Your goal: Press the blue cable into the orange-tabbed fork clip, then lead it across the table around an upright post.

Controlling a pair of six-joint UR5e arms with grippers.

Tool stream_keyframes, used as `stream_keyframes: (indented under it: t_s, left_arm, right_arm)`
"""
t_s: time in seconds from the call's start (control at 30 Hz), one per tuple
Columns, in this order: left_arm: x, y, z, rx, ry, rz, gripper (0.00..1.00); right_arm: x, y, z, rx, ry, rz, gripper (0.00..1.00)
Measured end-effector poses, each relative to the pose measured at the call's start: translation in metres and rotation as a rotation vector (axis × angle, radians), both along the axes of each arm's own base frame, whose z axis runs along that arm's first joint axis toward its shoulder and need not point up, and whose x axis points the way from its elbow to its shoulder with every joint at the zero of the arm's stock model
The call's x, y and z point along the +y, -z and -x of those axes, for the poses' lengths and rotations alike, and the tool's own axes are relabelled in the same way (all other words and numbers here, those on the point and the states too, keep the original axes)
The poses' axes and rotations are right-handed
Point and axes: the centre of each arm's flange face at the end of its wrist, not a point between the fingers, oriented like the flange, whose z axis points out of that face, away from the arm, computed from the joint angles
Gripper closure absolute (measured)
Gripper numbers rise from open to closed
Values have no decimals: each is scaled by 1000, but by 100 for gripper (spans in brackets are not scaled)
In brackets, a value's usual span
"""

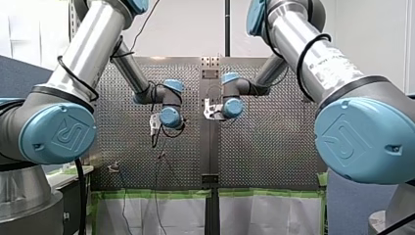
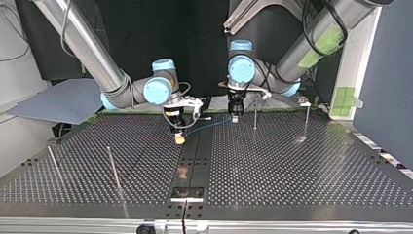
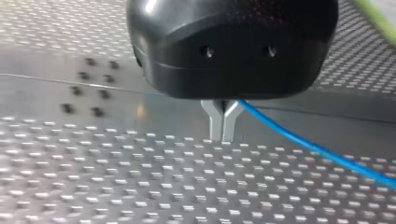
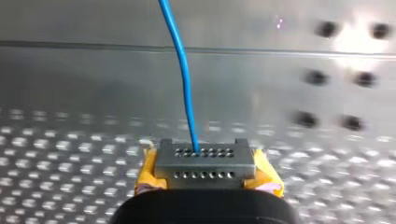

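Note:
The blue cable hangs in a short span between my two grippers near the table's far edge in the top view. My left gripper has its metal fingers shut on the cable, which trails off to one side just above the perforated plate. My right gripper, with yellow pads, is shut on a grey block with holes, and the cable runs straight ahead from its tip. In the top view my right gripper is left of the centre strip and my left gripper right of it. I cannot make out an orange-tabbed clip.
Thin upright posts stand on the perforated table: two beside my left gripper and two at the top view's near left. A small metal plate lies on the centre strip near the front edge.

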Motion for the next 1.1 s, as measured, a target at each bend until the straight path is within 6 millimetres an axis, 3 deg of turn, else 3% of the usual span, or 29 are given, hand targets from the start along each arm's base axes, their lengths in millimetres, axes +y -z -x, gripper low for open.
stream_keyframes:
  t_s: [0.33, 0.57, 0.87, 1.1]
  left_arm:
    - [-3, -67, -9, -87, -4, 64, 100]
    - [-2, -125, -10, -173, -4, 130, 100]
    - [0, -200, -4, -251, 0, 165, 100]
    - [-2, -218, -3, -270, 4, 175, 100]
  right_arm:
    - [10, -74, 4, -59, -5, 77, 100]
    - [17, -124, 11, -96, -3, 137, 100]
    - [20, -158, 20, -122, 6, 176, 100]
    - [23, -181, 28, -141, 14, 201, 100]
